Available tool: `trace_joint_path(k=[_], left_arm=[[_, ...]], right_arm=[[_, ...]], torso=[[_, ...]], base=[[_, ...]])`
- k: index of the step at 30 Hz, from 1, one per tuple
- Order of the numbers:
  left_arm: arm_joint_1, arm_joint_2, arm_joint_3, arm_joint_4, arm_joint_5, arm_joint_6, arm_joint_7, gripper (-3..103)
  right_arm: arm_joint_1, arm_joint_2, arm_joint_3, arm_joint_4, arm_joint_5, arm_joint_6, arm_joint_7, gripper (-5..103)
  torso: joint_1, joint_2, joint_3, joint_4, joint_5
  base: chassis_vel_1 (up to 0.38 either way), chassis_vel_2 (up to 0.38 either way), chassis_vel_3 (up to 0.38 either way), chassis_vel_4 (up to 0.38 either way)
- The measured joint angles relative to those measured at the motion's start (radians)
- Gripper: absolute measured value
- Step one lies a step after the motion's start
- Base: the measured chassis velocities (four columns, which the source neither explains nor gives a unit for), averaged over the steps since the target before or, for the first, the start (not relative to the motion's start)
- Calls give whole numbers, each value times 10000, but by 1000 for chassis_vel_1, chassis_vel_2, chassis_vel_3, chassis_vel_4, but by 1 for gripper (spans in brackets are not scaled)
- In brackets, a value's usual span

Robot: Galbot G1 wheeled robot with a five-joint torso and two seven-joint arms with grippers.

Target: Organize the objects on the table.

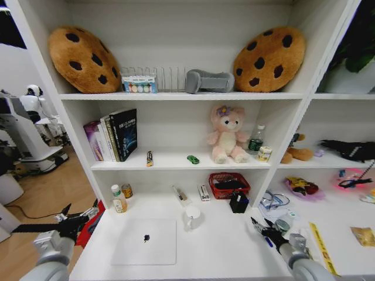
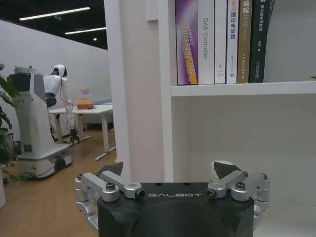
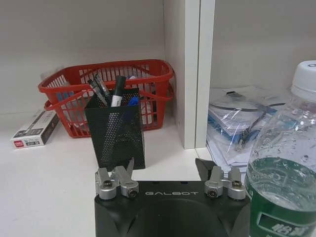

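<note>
Only the right arm hovers low over the counter (image 1: 222,246) and nothing is held, so I judge the sorting has not started. The left gripper (image 1: 79,215) and right gripper (image 1: 262,228) have open, empty jaws. The black mesh pen cup (image 3: 116,129) stands just ahead of the right one, so reaching it seems the next move. Each gripper body reads "GALBOT"; one book spine (image 2: 206,42) reads "DAS Controller".

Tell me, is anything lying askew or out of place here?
Yes, mildly. A tiny green toy car sits loose on the book shelf, and a pen lies slanted on the table rather than in the black pen cup.
</note>
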Motion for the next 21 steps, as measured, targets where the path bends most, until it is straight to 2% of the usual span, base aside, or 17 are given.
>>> trace_joint_path(k=[14,21], left_arm=[[51,124,1,64,30,3,-1,100],[42,130,45,130,65,3,22,100]], right_arm=[[437,-58,-463,-566,458,-250,26,67],[726,-110,-576,-982,536,-319,-174,58]], torso=[[-1,0,0,-5,0],[-2,0,0,-5,-1]], base=[[0,0,0,0],[0,0,0,0]])
